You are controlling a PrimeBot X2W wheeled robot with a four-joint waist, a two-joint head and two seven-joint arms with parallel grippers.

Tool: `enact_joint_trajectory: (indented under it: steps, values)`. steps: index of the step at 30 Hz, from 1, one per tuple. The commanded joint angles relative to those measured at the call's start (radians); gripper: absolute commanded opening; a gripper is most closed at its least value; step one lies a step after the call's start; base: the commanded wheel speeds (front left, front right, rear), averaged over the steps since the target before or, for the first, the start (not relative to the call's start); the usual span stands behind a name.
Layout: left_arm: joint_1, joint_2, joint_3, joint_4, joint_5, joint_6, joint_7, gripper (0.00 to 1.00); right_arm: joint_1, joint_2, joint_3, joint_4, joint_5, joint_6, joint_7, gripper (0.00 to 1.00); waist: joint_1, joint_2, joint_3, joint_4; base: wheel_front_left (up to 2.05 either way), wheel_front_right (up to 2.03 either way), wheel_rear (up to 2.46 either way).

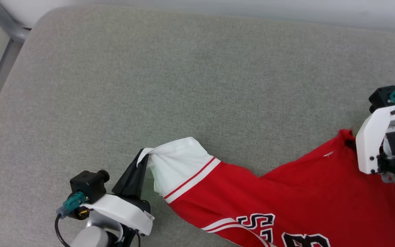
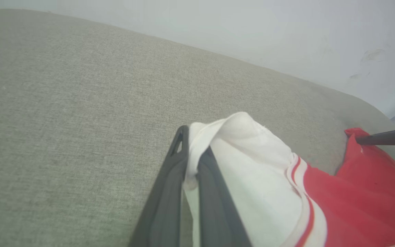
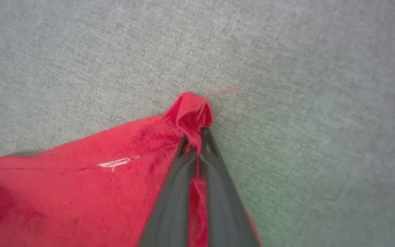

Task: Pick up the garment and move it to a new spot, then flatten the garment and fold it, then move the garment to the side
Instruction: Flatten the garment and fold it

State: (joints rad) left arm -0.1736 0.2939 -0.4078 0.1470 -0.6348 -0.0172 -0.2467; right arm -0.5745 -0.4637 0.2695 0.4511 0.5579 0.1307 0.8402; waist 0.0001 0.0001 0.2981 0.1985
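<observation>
**Item: the garment** [image 1: 286, 195]. Red jersey shirt with a white short sleeve [image 1: 177, 161] and red-and-white striped trim. Black, white-outlined lettering [image 1: 259, 224] is partly cut off at the bottom edge of the head view.

**Location:** on a grey upholstered surface [image 1: 183, 68], in its near right part. It is stretched crosswise between the two claws. The red body sags into soft folds in the middle, and the lower part runs out of the picture.

**Left claw** [image 2: 194, 154]: closed. The two dark fingers pinch the hem of the white sleeve, and the cloth bunches over the fingertips (seen plainly in the left wrist view). The sleeve end is lifted a little off the surface.

**Right claw** [image 3: 195, 140]: closed. It nips a small peak of red cloth at the far right corner of the shirt, and a strip of red shows between the fingers. A loose red thread [image 3: 223, 91] trails from that peak onto the grey fabric.

**Setting:** a pale wall [image 2: 252, 31] stands behind the surface's rounded far edge.
</observation>
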Motion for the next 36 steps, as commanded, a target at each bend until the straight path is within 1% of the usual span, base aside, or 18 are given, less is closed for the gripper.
enact_joint_trajectory:
  steps: [1,4,7,9,14,18,21,26,32,33,36]
  values:
    - [-0.016,0.010,0.006,0.007,0.011,0.007,0.000,0.00,0.013,0.009,0.002,0.013,0.004,0.000,-0.014,0.00,-0.0001,-0.0001,-0.035,-0.011,0.00,0.00,0.00]
    - [-0.041,0.023,0.018,0.011,0.014,0.019,0.010,0.00,-0.007,0.007,-0.032,-0.009,0.012,0.000,-0.076,0.00,-0.0001,-0.0001,-0.072,-0.023,0.00,0.00,0.00]
    - [-0.084,0.040,0.030,0.023,0.016,0.028,0.034,0.00,-0.014,0.011,-0.064,-0.019,-0.007,0.000,-0.135,0.00,-0.0001,-0.0001,-0.112,-0.041,0.00,0.00,0.00]
    - [-0.124,0.048,0.038,0.033,0.006,0.020,0.059,0.00,-0.022,0.018,-0.091,-0.024,-0.022,0.000,-0.165,0.00,-0.0001,-0.0001,-0.131,-0.056,0.00,0.00,0.00]
    - [-0.257,0.077,0.066,0.085,-0.013,0.015,0.132,0.00,-0.067,0.060,-0.141,-0.023,-0.072,0.000,-0.221,0.00,-0.0001,-0.0001,-0.154,-0.107,0.00,0.00,0.00]
    - [-0.396,0.097,0.094,0.155,-0.036,0.002,0.181,0.00,-0.136,0.085,-0.161,-0.017,-0.126,0.000,-0.266,0.00,-0.0001,-0.0001,-0.143,-0.141,0.00,0.00,0.00]
    - [-0.503,0.098,0.109,0.226,-0.047,-0.007,0.206,0.00,-0.197,0.098,-0.178,-0.006,-0.162,0.000,-0.315,0.00,-0.0001,-0.0001,-0.134,-0.156,0.00,0.00,0.00]
    - [-0.700,0.112,0.112,0.336,-0.031,-0.022,0.234,0.00,-0.326,0.119,-0.190,0.027,-0.223,0.000,-0.392,0.00,-0.0001,-0.0001,-0.092,-0.176,0.00,0.00,0.00]
    - [-0.933,0.143,0.114,0.469,0.009,-0.032,0.227,0.00,-0.499,0.139,-0.186,0.092,-0.282,-0.001,-0.467,0.00,-0.0001,-0.0001,-0.042,-0.196,0.00,0.00,0.00]
    - [-0.933,0.143,0.114,0.469,0.009,-0.032,0.227,0.00,-0.499,0.139,-0.186,0.092,-0.282,-0.001,-0.467,0.00,-0.0001,-0.0001,-0.042,-0.196,0.00,0.00,0.00]
    - [-1.031,0.173,0.112,0.522,0.036,-0.035,0.216,0.00,-0.584,0.150,-0.183,0.127,-0.308,-0.001,-0.508,0.00,-0.0001,-0.0001,-0.014,-0.207,0.00,0.00,0.00]
